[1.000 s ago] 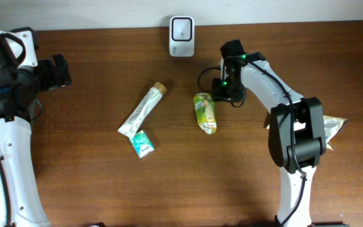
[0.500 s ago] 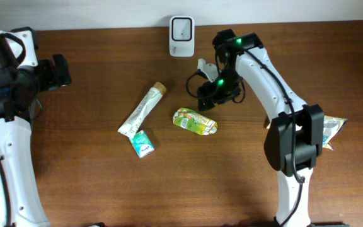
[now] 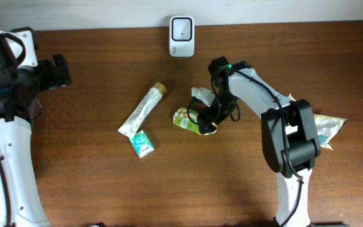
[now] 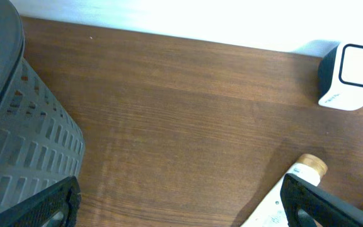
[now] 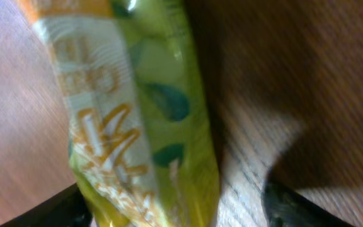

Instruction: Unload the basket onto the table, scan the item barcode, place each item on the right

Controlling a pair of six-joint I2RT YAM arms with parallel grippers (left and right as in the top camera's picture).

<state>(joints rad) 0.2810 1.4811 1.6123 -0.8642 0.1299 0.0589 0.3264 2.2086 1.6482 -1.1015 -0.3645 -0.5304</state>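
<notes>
Overhead, the pouch (image 3: 183,118) that stood lengthwise a second ago now lies crosswise, about 6 o'clock from the scanner (image 3: 181,28). My right gripper (image 3: 201,120) has dropped back over its 3 o'clock end. On the right wrist view my jaws are spread, straddling the pouch without clamping it, so I judge a regrasp must come before any scan.
</notes>
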